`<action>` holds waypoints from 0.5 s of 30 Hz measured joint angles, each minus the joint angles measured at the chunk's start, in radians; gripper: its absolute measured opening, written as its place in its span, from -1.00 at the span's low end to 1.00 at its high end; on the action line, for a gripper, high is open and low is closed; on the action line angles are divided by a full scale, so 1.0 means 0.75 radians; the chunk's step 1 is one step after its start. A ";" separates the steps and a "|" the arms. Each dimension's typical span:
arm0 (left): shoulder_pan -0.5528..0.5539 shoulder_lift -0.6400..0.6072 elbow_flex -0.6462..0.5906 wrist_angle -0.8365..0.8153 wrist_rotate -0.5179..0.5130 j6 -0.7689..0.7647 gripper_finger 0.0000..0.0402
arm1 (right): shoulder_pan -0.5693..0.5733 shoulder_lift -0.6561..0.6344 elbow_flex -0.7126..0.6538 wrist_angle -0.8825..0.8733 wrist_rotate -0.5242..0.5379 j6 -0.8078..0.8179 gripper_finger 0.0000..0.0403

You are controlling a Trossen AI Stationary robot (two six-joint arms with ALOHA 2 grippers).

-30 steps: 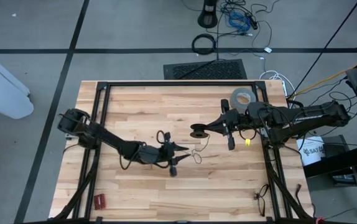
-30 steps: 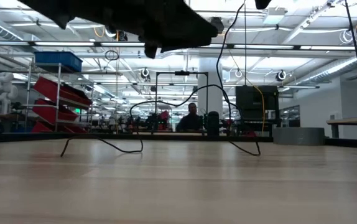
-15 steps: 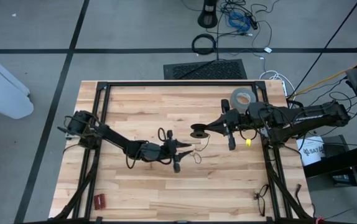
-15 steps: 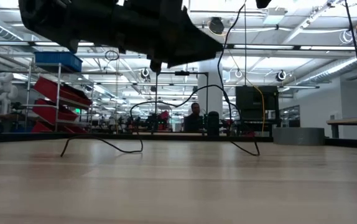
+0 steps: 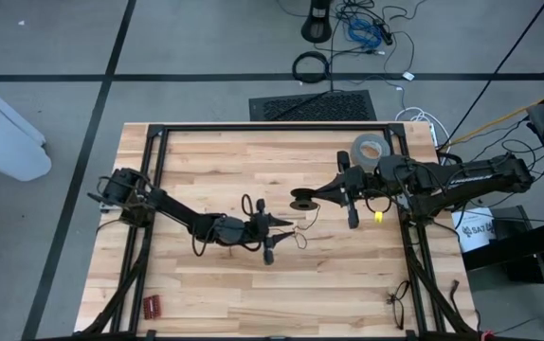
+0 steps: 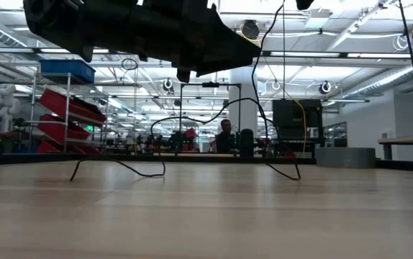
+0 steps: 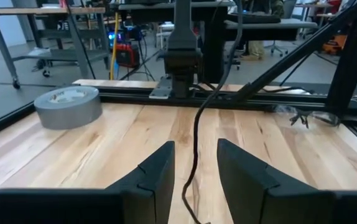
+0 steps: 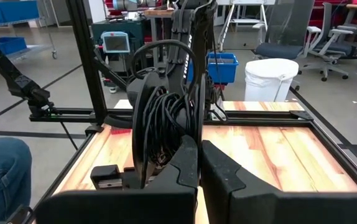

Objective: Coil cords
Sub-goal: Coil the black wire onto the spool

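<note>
Left tool (image 7: 193, 168) stands spread around one thin black wire (image 7: 197, 134); right tool (image 8: 198, 163), pressed together, pinches its coil.

Your overhead shot is evenly lit, shadows soft on the pale wooden butcher-block table (image 5: 253, 284). Low view: rows of bright ceiling strip lights (image 6: 379, 79) glare across the top, so the dark arm at upper left is a silhouette; foreground tabletop blurs.

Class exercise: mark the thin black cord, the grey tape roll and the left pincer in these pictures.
thin black cord (image 7: 196, 134), left wrist view, its upright stretch.
grey tape roll (image 5: 371, 149), high view, its rim.
left pincer (image 7: 195, 176), left wrist view, gap between its fingertips.
</note>
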 joint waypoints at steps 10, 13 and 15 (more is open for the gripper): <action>0.005 0.092 0.072 0.035 0.005 0.001 -0.37 | 0.000 0.000 0.000 0.000 0.000 -0.003 -1.00; 0.007 0.094 0.080 0.030 0.004 0.002 -0.37 | 0.000 0.000 0.000 -0.001 0.001 -0.003 -1.00; 0.007 0.094 0.080 0.025 -0.011 0.002 -0.37 | 0.000 0.000 0.000 -0.002 0.001 -0.003 -1.00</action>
